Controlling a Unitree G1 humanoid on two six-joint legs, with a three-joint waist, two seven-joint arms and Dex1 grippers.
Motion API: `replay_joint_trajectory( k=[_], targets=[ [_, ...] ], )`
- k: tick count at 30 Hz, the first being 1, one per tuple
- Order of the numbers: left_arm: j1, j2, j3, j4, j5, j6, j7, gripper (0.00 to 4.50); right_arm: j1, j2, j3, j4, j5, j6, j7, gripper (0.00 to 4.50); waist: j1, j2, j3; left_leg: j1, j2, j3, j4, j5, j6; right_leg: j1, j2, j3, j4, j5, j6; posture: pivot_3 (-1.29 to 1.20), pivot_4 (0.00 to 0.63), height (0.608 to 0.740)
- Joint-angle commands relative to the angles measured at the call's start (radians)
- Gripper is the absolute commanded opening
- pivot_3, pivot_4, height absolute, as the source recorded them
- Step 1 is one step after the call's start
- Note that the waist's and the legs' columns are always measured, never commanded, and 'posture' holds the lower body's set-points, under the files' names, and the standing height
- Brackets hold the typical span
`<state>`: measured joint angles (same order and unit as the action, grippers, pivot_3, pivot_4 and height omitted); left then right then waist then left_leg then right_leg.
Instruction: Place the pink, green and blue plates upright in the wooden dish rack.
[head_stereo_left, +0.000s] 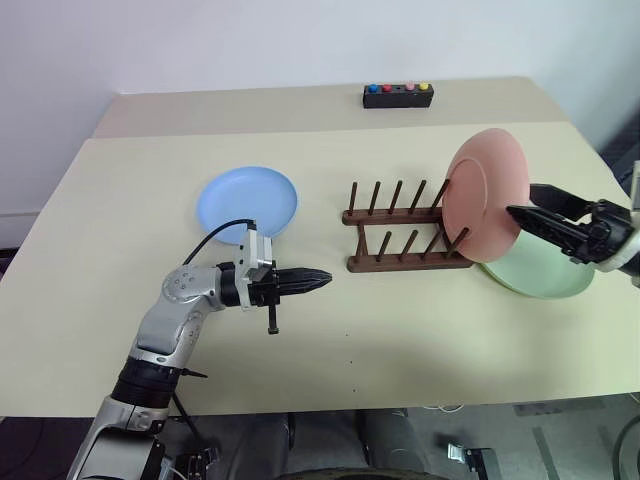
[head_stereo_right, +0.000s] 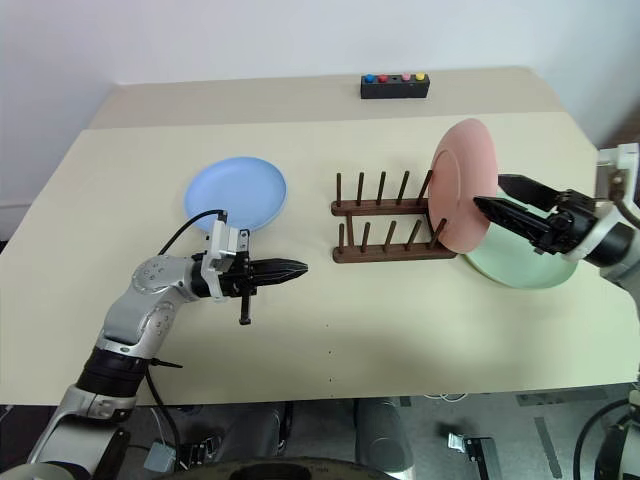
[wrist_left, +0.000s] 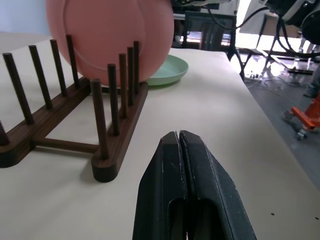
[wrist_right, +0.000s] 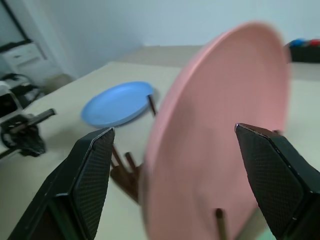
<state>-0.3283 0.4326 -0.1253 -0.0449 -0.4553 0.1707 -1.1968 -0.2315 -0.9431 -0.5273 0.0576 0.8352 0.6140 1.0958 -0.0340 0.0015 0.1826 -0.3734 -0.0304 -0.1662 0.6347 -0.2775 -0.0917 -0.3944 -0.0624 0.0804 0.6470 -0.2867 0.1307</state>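
While the pink plate (head_stereo_left: 485, 195) stands on edge in the rack (head_stereo_left: 403, 233), lodged among the pegs at the rack's right end and leaning a little, the right fingers (head_stereo_right: 497, 212) sit spread wide just beside it, one on each side of its rim and neither one gripping it. Seen along those fingers (wrist_right: 89, 172), the pink plate rises between them with clear gaps on both sides. Just right of the rack, the green plate (head_stereo_left: 540, 270) lies flat on the desk (head_stereo_left: 420, 330), partly behind the pink plate's lower edge and beneath the right arm. Left of the rack, the blue plate (head_stereo_left: 247, 202) also lies flat, a short way apart from the nearest pegs. Nearer the front of the desk, the left fingers (head_stereo_left: 318, 280) are pressed fully together with nothing between them, held level above the surface and aimed toward the rack's near rail. At the far edge of the desk sits a black box (head_stereo_left: 398, 95) with coloured buttons.
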Motion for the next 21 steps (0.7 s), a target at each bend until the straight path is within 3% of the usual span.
replay_joint_trajectory(
  k=[1,6,11,21],
  targets=[
    [-0.006,0.005,0.017,-0.040,-0.013,-0.008,0.007,0.00,0.055,-0.062,-0.107,-0.036,-0.056,-0.067,0.016,3.91,0.003,0.000,0.000,0.000,0.000,0.000,0.000,0.000,0.000,0.000,0.000,0.000,0.000,0.000,0.000,0.00,0.150,0.740],
    [-0.025,0.009,0.030,-0.023,-0.010,-0.018,0.015,0.00,0.245,-0.137,-0.182,-0.018,-0.218,-0.175,0.072,3.91,0.015,0.000,0.000,0.000,0.000,0.000,0.000,0.000,0.000,0.000,0.000,0.000,0.000,0.000,0.000,0.00,0.150,0.740],
    [-0.056,0.011,0.025,0.007,-0.006,-0.025,-0.002,0.00,0.430,-0.169,-0.109,-0.051,-0.412,-0.295,0.088,3.91,0.015,0.000,0.000,0.000,0.000,0.001,0.001,0.000,0.000,0.001,0.000,0.000,0.000,0.000,0.000,0.00,0.150,0.740],
    [-0.081,-0.012,-0.002,0.020,0.004,-0.024,-0.014,0.00,0.271,-0.172,0.216,0.102,-0.628,-0.413,0.046,3.91,-0.008,0.000,0.000,0.000,0.000,0.002,0.005,0.000,0.000,0.002,0.000,0.000,0.000,0.000,0.001,0.00,0.150,0.740]
  ],
)
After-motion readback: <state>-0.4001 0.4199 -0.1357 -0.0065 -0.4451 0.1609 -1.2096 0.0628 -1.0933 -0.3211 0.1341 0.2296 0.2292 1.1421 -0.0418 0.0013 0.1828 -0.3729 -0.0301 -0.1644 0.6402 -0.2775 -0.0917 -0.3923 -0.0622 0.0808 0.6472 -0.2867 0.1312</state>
